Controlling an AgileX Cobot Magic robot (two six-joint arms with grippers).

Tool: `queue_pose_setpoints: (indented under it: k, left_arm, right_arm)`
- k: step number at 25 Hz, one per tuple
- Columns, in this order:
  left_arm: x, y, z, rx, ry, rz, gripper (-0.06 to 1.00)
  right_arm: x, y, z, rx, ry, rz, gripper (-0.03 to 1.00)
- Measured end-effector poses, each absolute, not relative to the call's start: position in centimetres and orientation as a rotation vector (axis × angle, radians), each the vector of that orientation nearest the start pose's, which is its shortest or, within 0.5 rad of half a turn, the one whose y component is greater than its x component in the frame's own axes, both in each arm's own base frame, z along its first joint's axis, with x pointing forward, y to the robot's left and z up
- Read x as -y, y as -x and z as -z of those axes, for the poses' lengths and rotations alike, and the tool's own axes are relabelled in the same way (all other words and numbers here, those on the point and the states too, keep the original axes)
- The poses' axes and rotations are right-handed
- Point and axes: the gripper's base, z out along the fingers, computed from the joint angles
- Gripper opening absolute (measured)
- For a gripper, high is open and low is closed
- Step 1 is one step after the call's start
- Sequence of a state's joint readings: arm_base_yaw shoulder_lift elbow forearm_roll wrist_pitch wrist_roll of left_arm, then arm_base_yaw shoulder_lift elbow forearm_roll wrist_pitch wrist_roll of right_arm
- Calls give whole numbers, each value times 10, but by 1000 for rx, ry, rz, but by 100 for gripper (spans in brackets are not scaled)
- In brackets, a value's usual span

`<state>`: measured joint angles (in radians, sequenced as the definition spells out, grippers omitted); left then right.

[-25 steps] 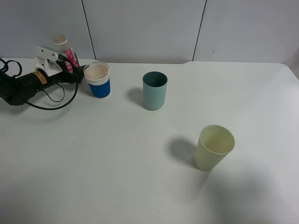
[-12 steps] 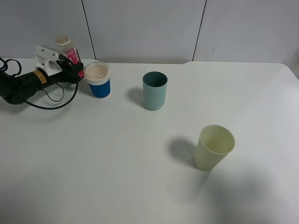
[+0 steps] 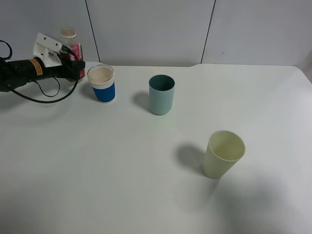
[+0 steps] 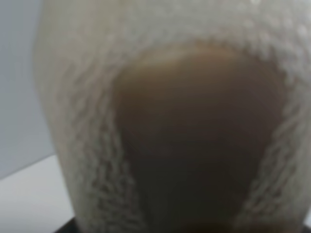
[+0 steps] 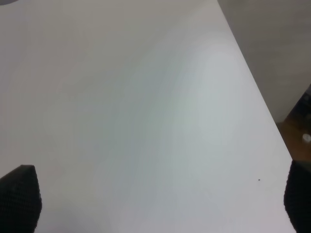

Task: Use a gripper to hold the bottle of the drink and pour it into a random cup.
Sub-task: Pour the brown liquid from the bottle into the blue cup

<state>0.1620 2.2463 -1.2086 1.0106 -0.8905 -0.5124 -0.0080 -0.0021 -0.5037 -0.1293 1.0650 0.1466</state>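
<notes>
— White table takes almost all of the view. What stands on it, from the front?

— Nearest is the pale yellow-green tumbler, well apart from any fingers. Behind it is the teal tumbler, also far from them. Then comes the cup, just beside the fingers of the left gripper, on their side toward the middle of the table.

— And the bottle?

— It is upright between those fingers, with its pink label showing above them. I judge they are clenched around its body. The left wrist view is filled by the bottle wall, with the brown drink behind it. Whether its foot touches the table, I cannot tell.

— The right gripper?

— Its fingertips stand wide apart with only bare table between them, so it grasps nothing.

— What could go wrong?

— The cup rim is very near the fingers, so a tilt that swings low could knock the cup over. The bottle wall looks soft. A hard squeeze may push drink out before the neck is over the rim, and a loose hold may let the bottle slip. The grey wall is close behind, so little room is left there.
</notes>
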Motion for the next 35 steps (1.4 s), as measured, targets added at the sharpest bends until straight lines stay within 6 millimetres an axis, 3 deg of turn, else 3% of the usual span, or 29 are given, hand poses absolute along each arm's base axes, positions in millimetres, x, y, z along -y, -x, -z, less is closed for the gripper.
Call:
queue_pose_setpoints:
  k: [6, 15, 27, 35]
  left_arm:
    - [-11, -429, -132, -1779, -610, 341, 33]
    - [-10, -403, -143, -1862, -687, 263, 33]
    - [-8, -377, -175, -1906, -857, 67, 33]
    - [11, -376, -172, -1946, -995, -41, 33]
  right_arm:
    - [10, 6, -278, -2030, -164, 68, 100]
    - [10, 6, -278, -2030, -164, 68, 100]
    - [10, 6, -278, -2030, -164, 68, 100]
    - [10, 6, -278, -2030, -164, 68, 100]
